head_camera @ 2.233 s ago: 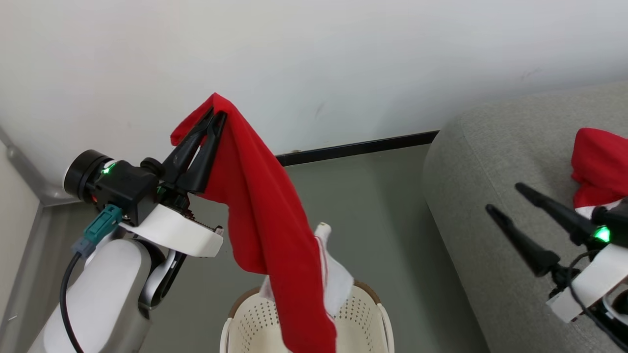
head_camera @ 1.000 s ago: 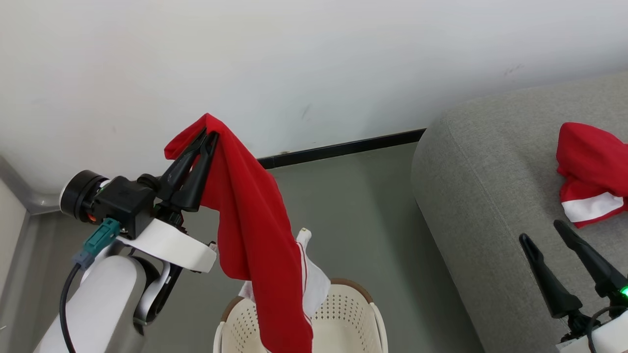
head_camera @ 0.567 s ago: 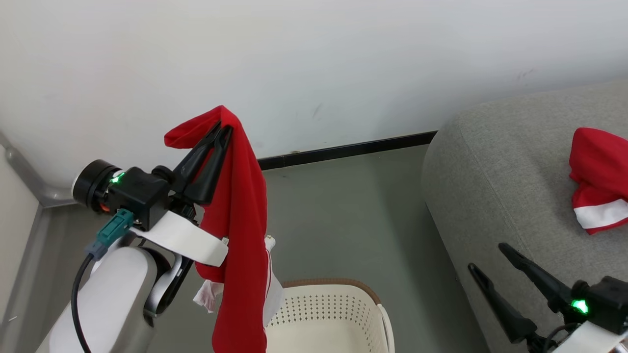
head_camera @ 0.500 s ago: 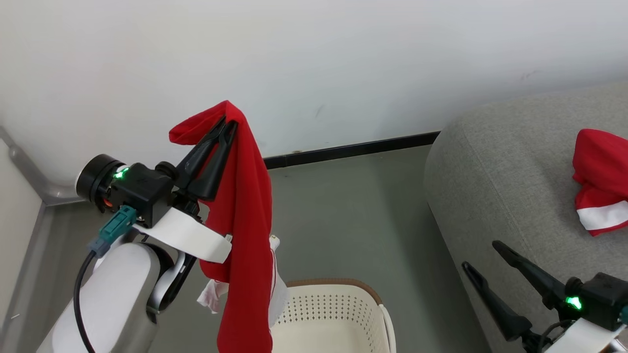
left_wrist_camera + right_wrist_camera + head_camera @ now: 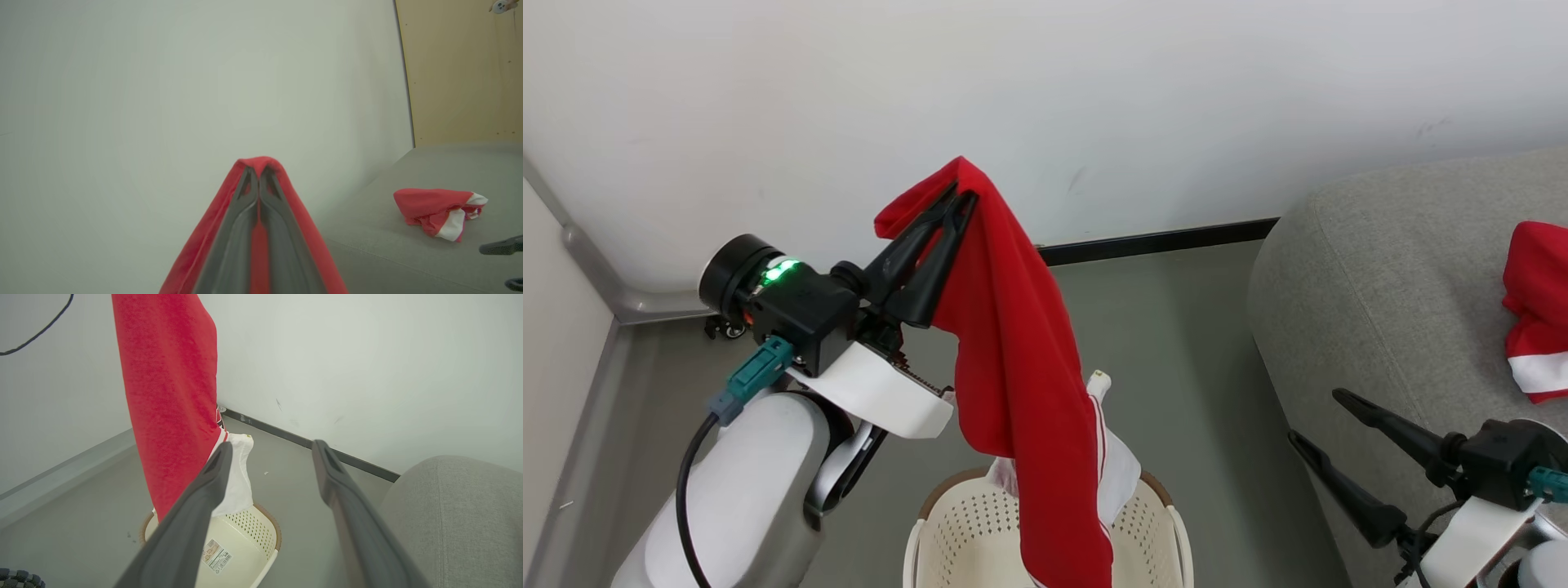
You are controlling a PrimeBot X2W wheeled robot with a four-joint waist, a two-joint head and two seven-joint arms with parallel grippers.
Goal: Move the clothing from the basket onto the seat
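Observation:
My left gripper [image 5: 961,194] is raised high and shut on a fold of red clothing [image 5: 1021,343], which hangs down in a long drape with a white, striped panel at its lower part. Its lower end dangles over the cream basket [image 5: 964,531] on the floor. In the left wrist view the fingers [image 5: 245,212] pinch the red fabric [image 5: 302,232] tight. A second red-and-white garment [image 5: 1535,302] lies crumpled on the grey seat [image 5: 1380,269] at the right. My right gripper [image 5: 1316,416] is open and holds nothing, by the seat's front edge, pointing toward the hanging garment [image 5: 171,396] and the basket [image 5: 245,543].
A white wall with a dark baseboard [image 5: 1160,241] runs behind the basket. Grey floor [image 5: 1176,351] separates basket and seat. A tan panel [image 5: 461,69] stands behind the seat. The basket carries a sticker [image 5: 216,551] on its side.
The head view has shifted. The garment, which half a second ago hung beside the basket's left edge, now hangs over the basket. Both grippers keep their states.

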